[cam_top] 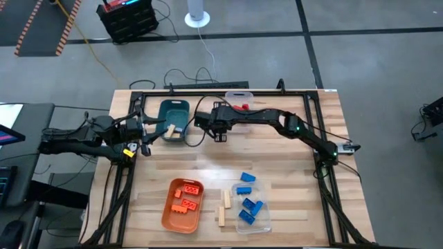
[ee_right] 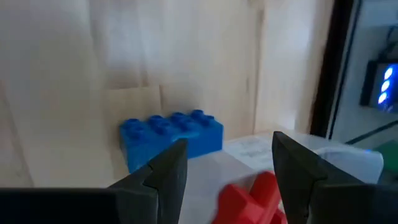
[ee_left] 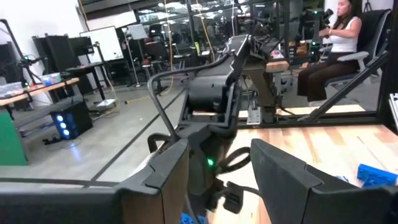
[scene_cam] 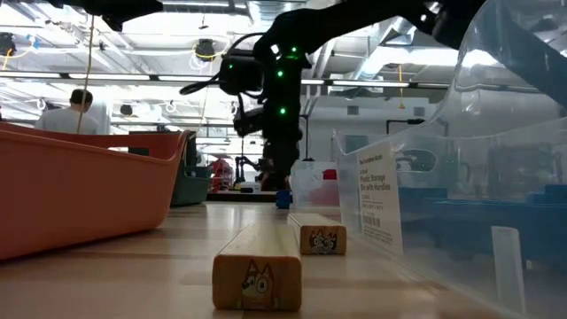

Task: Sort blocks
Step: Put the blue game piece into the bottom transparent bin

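My right gripper hangs open over the far middle of the table, fingers slanting down, with nothing between them. Just beyond its fingertips a blue brick lies flat on the wood, studs up. Beside that, a red brick lies in a clear bin. My left gripper waits open and level at the left, next to the teal tray, which holds a wood piece. Orange bricks lie in the orange tray.
Near the front, a clear bin holds blue bricks. Two wood pieces lie on the table between it and the orange tray. A black frame rims the table's far and side edges.
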